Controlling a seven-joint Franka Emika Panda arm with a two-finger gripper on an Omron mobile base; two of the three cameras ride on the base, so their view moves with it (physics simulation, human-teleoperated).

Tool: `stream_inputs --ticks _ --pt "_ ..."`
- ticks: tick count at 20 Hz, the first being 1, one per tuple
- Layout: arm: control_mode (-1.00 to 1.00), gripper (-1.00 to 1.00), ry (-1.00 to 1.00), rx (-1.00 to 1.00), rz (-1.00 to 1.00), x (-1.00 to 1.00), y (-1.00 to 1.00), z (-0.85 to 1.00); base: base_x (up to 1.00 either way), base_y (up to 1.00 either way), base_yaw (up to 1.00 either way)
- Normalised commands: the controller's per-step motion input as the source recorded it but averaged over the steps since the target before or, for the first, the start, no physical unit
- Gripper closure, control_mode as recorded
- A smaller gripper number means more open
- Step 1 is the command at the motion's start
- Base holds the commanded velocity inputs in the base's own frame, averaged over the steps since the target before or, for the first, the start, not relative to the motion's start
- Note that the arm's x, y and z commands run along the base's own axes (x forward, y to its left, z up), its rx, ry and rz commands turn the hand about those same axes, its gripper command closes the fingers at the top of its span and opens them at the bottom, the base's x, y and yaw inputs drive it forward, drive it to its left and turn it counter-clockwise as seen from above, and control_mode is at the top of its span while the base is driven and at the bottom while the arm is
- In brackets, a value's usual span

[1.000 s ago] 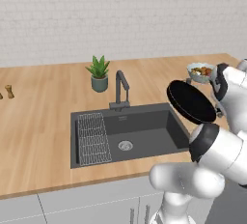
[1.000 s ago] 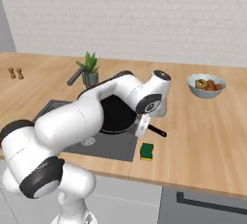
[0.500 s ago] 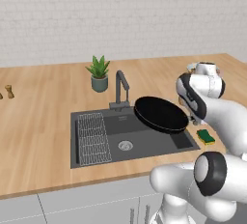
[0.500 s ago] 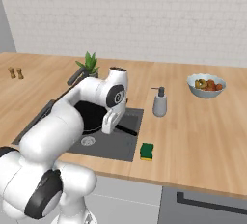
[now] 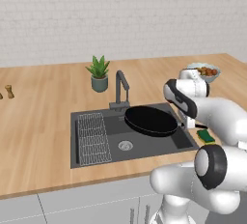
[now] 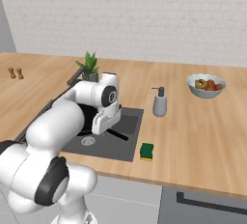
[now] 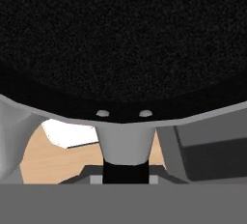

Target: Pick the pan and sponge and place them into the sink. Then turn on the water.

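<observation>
The setting is a rendered kitchen, indicated by a wooden counter with a recessed dark sink, angular faucet, soap dispenser, food bowl and white brick backsplash.

pan: black, matt; in the hand view its inside looks finely speckled and rough, with a smooth grey metal neck and two small rivets at the handle
sink: dark grey, matt, smooth walls
drain: pale, metal-looking ring
wire rack: thin pale metal-looking wires
faucet: dark grey, dull finish
sponge: green top over a yellow layer, matt
counter: light wood with faint grain, smooth
soap dispenser: grey, smooth
bowl: pale, smooth
wall: white brick, matt
plant pot: grey-green, smooth
</observation>
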Motion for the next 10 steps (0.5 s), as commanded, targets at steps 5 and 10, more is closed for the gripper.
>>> stream_inputs --ticks 5,10 --pt "-1.0 1.0 -0.07 0.0 0.0 0.17 0.02 -0.24 0.0 0.0 0.0" --pt "-1.0 1.0 -0.06 0.0 -0.03 0.1 0.0 -0.41 0.0 0.0 0.0"
